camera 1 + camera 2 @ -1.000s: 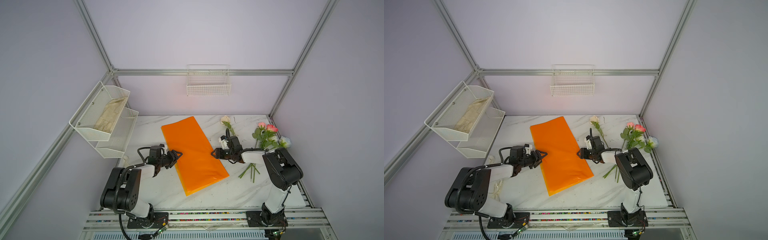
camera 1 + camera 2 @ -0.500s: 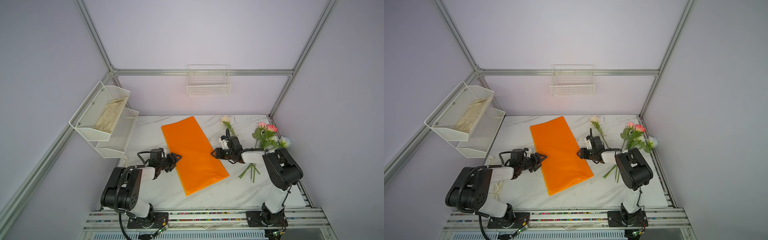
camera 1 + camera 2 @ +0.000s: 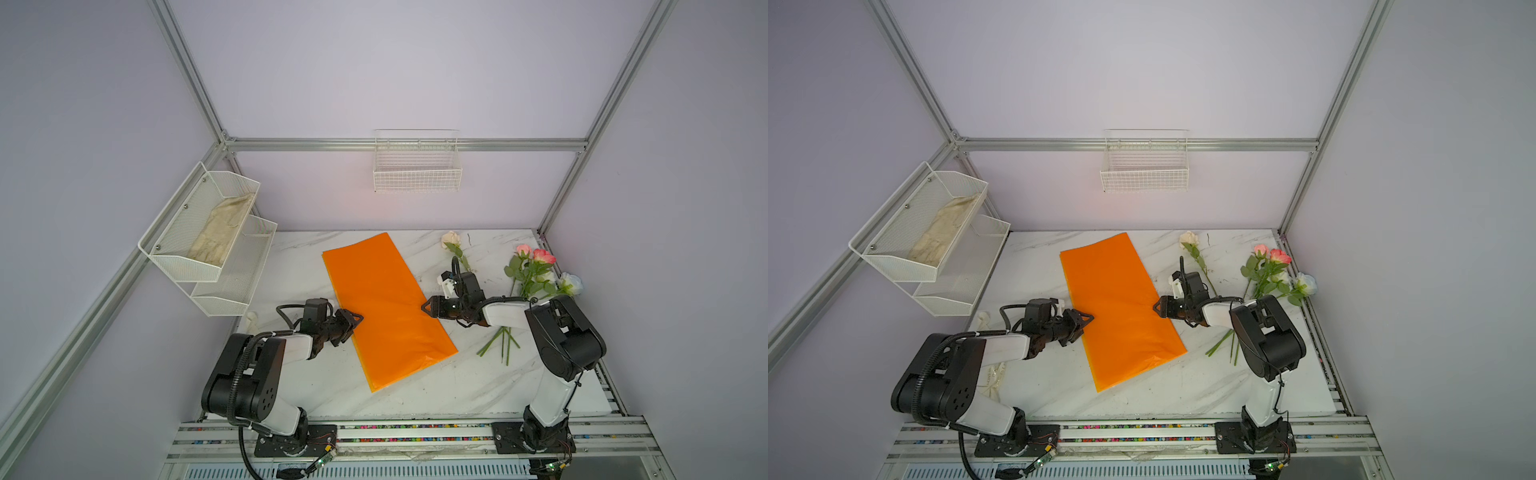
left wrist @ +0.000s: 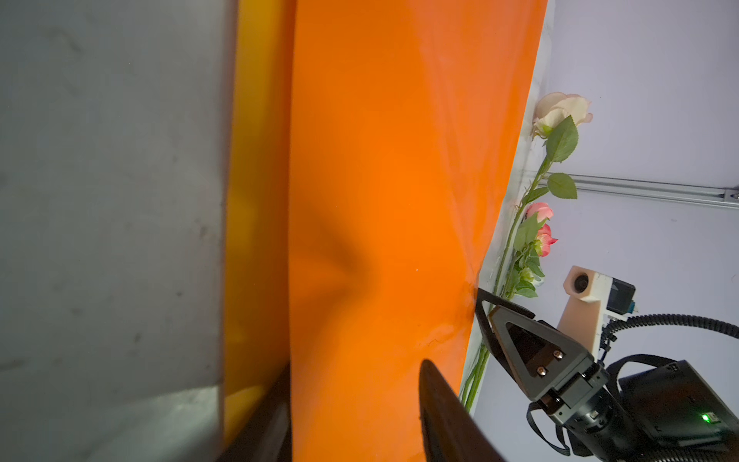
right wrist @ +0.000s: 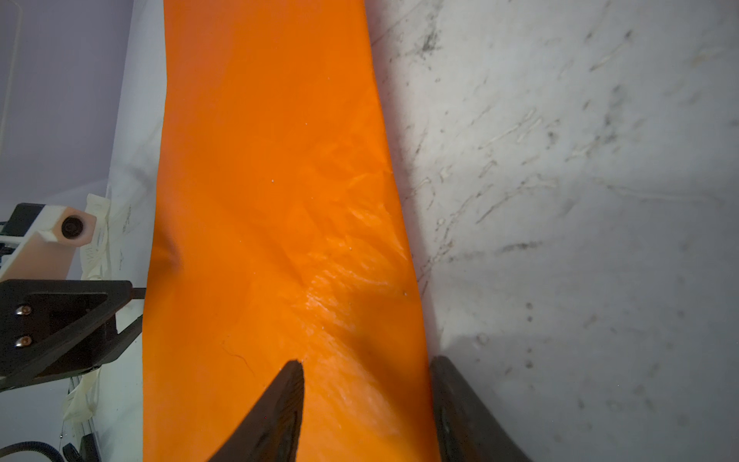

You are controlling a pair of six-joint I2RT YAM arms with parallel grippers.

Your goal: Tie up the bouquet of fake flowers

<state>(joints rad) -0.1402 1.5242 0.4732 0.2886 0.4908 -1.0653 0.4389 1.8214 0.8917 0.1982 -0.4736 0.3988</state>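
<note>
On the white marble table [image 3: 415, 395] we see the orange wrapping-paper sheet [image 3: 382, 299] bare, artificial roses [image 3: 532, 270] loose toward the right edge. The left gripper [image 3: 356, 319] and right gripper [image 3: 426, 308] straddle its sides, jaws apart. Wrapping and tying remain.

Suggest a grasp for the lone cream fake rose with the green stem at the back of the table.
Take the lone cream fake rose by the bare thin green stem just below its leaves, straight down from above, closing across the stem. It lies flat on the white marble table; the bloom looks soft and bulky.
</note>
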